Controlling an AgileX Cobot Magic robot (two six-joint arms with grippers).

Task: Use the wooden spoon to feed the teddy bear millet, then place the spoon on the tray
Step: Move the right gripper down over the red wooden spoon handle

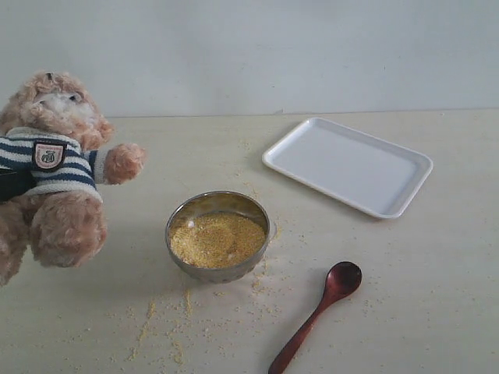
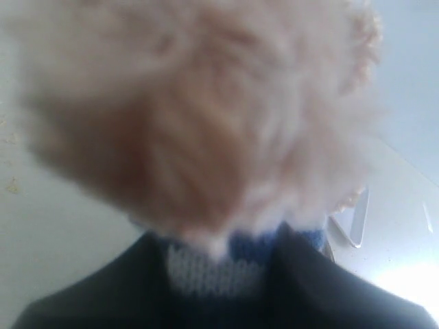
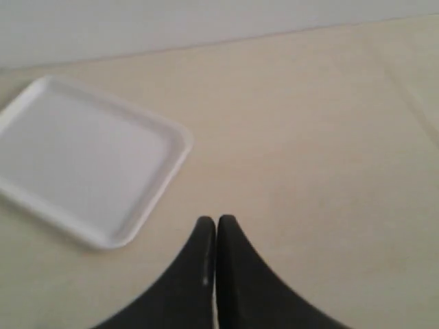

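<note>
The teddy bear [image 1: 58, 156] is held up in the air at the far left, facing the table. My left gripper [image 1: 12, 185] shows only as a dark piece at its side. In the left wrist view the bear's fur [image 2: 206, 116] fills the frame, and my left gripper [image 2: 219, 267] is shut on its striped shirt between black fingers [image 2: 116, 288]. The millet [image 1: 217, 238] lies in a steel bowl [image 1: 181, 218] in the middle. The wooden spoon [image 1: 316, 315] lies free on the table to the bowl's right. The white tray [image 1: 347, 165] is empty at the back right. My right gripper [image 3: 217, 223] is shut on nothing, above bare table beside the tray [image 3: 82, 157].
Spilled millet grains [image 1: 156, 319] are scattered on the cream table in front of and around the bowl. A pale wall runs behind the table's far edge. The right gripper does not appear in the exterior view.
</note>
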